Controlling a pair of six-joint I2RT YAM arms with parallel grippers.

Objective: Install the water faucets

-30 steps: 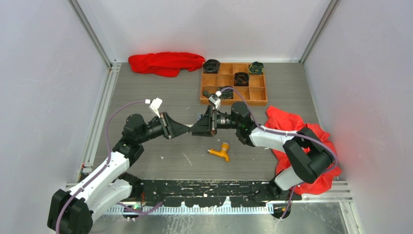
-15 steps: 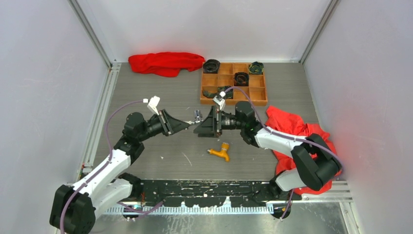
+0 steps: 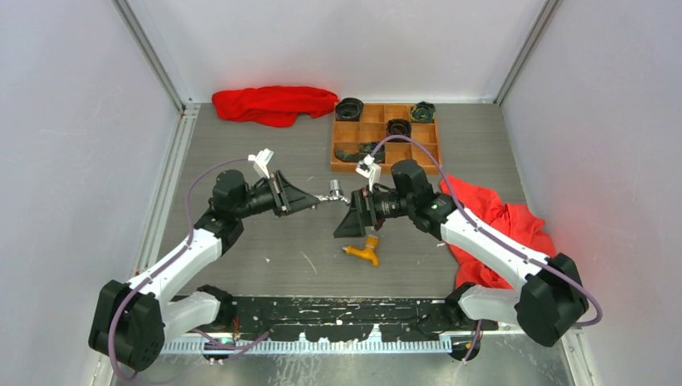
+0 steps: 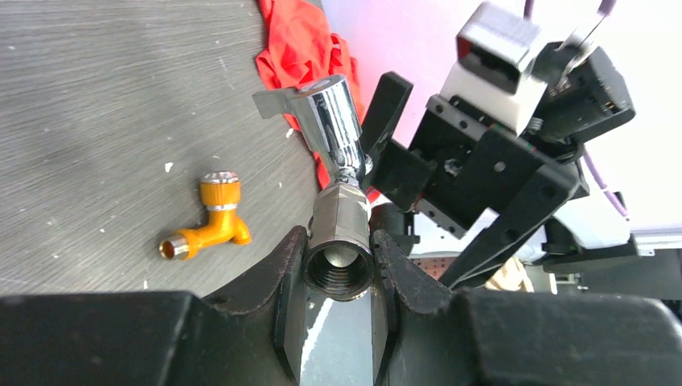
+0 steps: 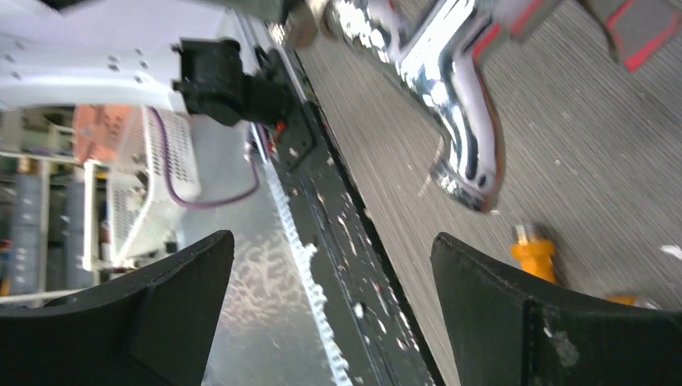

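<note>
Left gripper (image 3: 320, 200) (image 4: 339, 273): closed on the threaded hexagonal end of a shiny silver metal faucet with a small flat handle (image 3: 334, 191) (image 4: 331, 121) (image 5: 458, 88), one finger on either side of it.
Silver faucet: held clear of the grey ribbed worktop (image 3: 241, 153), between the two arms near the middle. Its handle end points away from the left gripper, toward the right gripper.
Right gripper (image 3: 343, 232) (image 5: 331, 241): jaws spread wide with nothing between them. It sits just beside the silver faucet, on the near side.
Orange-yellow metal faucet with a bent spout (image 3: 363, 249) (image 4: 207, 221) (image 5: 535, 249): lying on its side on the worktop, nearer the arm bases than the silver faucet and close by the right gripper. Neither gripper touches it.
Wooden compartment tray (image 3: 386, 167): at the far side of the worktop, with dark round items (image 3: 349, 108) in several compartments.
Red cloth (image 3: 273, 103): bunched at the far edge, left of the tray.
Second red cloth (image 3: 523, 221): crumpled under the right arm.
</note>
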